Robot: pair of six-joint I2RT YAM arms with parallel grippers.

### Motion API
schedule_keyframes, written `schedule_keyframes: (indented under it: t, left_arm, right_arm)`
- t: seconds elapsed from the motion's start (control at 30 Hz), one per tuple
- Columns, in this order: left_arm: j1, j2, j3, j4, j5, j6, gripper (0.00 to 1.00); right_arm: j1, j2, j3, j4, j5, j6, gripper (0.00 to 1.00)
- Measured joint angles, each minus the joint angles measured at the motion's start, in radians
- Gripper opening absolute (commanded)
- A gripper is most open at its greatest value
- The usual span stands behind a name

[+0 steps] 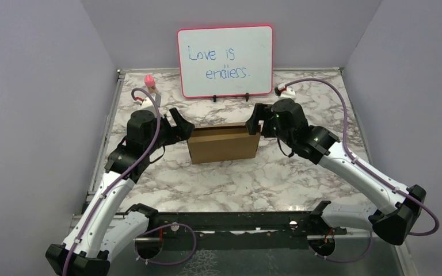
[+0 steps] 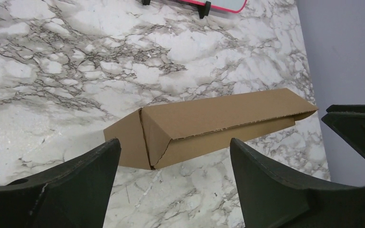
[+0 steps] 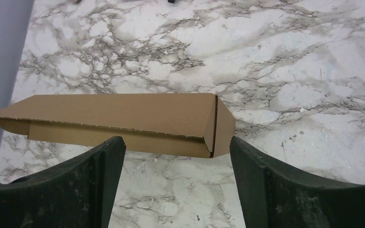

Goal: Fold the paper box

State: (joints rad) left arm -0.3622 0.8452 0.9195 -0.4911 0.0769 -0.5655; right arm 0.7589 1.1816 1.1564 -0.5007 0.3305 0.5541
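Note:
The paper box (image 1: pixel 224 144) is a plain brown cardboard box, folded into a long, open-topped shape, lying on the marble table (image 1: pixel 236 184) at its middle. My left gripper (image 1: pixel 179 125) is open just off the box's left end, not touching it. In the left wrist view the box (image 2: pixel 209 123) lies beyond the gripper (image 2: pixel 173 142), with its near end showing between the fingertips. My right gripper (image 1: pixel 257 121) is open at the box's right end. Its wrist view shows the box (image 3: pixel 123 118) just past the gripper (image 3: pixel 176 140), apart from both fingers.
A red-framed whiteboard (image 1: pixel 225 61) with blue writing stands at the back of the table. A small pink-capped bottle (image 1: pixel 149 83) sits at the back left. Grey walls enclose the left, right and back.

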Motion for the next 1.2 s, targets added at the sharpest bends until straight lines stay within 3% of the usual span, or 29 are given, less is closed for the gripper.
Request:
schedule_keyframes:
  t: [0.2,0.37,0.7,1.2]
  left_arm:
    - [0.000,0.007,-0.049,0.089,-0.018,-0.088,0.84]
    - [0.000,0.033,-0.075,0.150,-0.042,-0.135,0.76]
    - [0.000,0.016,-0.207,0.256,-0.037,-0.229,0.37]
    - [0.002,-0.046,-0.298,0.334,-0.032,-0.283,0.34]
  right_arm:
    - [-0.040,0.000,-0.006,0.019,0.013,0.035,0.84]
    - [-0.078,0.000,-0.053,0.060,0.013,0.063,0.80]
    - [-0.095,0.011,-0.162,0.176,-0.042,0.098,0.76]
    - [-0.100,-0.021,-0.293,0.347,-0.109,0.135,0.74]
